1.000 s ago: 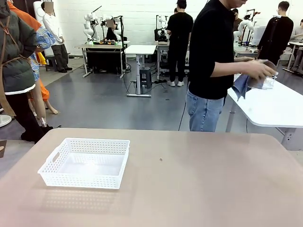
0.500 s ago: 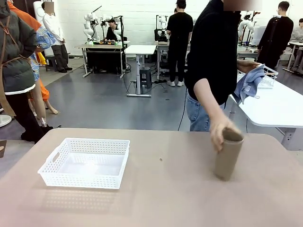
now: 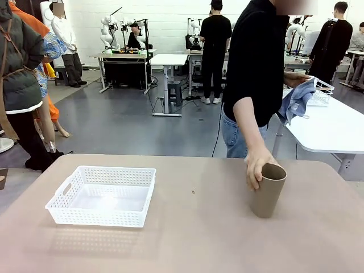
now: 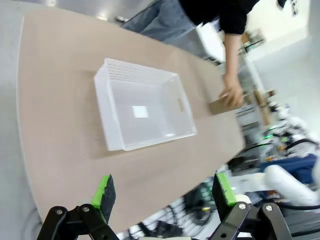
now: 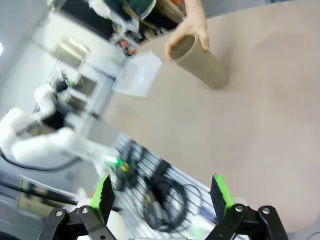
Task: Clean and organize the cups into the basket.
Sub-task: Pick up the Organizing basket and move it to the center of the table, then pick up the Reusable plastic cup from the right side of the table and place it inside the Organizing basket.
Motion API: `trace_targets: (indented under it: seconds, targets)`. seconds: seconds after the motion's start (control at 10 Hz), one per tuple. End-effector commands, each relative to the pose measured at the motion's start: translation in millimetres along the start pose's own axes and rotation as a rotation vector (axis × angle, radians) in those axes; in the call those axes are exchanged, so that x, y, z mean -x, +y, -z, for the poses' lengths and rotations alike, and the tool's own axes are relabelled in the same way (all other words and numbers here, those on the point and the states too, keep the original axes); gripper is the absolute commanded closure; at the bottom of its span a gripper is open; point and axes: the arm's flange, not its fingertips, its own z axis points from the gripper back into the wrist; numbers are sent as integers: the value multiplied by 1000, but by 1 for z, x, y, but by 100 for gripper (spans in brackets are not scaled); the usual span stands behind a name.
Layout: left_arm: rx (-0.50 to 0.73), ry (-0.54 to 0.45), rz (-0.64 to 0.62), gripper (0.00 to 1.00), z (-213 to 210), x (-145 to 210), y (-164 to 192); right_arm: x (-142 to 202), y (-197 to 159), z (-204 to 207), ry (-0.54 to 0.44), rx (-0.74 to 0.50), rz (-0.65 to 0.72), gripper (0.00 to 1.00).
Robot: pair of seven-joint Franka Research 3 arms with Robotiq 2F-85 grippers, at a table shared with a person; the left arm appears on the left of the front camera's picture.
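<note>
- Front view: basket (image 3: 116,169) sits empty on the table (image 3: 193,244), its open top up, ready to take cups.
- A tan cup (image 3: 268,190) stands well to the right of the basket, mouth up and leaning slightly. The person's hand (image 3: 254,166) wraps its rim, apparently setting it down on the robot's side.
- That spot probably puts the cup within the right arm's reach, with bare table between it and the basket for carrying it across.
- The person's other hand holds a blue cloth (image 3: 298,98) far behind the basket, by another table. It likely serves the cleaning part of the job.
- Left wrist view: left gripper (image 4: 164,191) hangs high off to the side of the basket, jaws spread wide, nothing between the green pads.
- From there the whole basket lies in sight, a fair waiting pose for a drop later. Beyond the basket's handle end, the hand rests on the cup.
- Right wrist view: right gripper (image 5: 162,194) is also fully spread and empty, held off above the table's edge.
- The cup lies ahead of it with the hand over its rim. A pale blurred patch past the cup may be the basket, though I cannot be sure.
- Holding clear looks sensible while the hand is on the cup.
</note>
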Motion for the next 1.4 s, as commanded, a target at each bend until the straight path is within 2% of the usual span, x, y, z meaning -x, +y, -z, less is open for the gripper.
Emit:
trace_targets:
  seconds: [0.0,0.2,0.3,0.5,0.8,0.9,1.0,1.1,1.2,1.3]
  targets:
    - [-209,59,161,0,38,14,-40,0,-2,73,110,163,-329,0]
    - [-416,216,240,0,81,14,-65,-7,-10,124,202,194,-557,0]
    - [-507,285,244,0,103,13,-72,-7,-10,146,228,182,-605,0]
    - [-626,397,209,0,147,6,-84,-9,-23,186,278,92,-573,0]
    - [-698,545,147,0,193,-10,-77,-5,-40,214,317,-4,-472,0]
    - [-756,536,159,0,204,-10,-72,-1,-34,209,333,-25,-456,0]
    - [-789,515,170,0,210,-9,-69,-89,-57,175,328,-11,-476,0]
    - [-772,501,170,0,205,-5,-70,-89,-57,175,328,-11,-476,0]
    - [-715,534,167,0,210,-16,-79,-89,-57,175,328,-11,-476,0]
    - [-715,534,167,0,210,-16,-79,-89,-57,175,328,-11,-476,0]
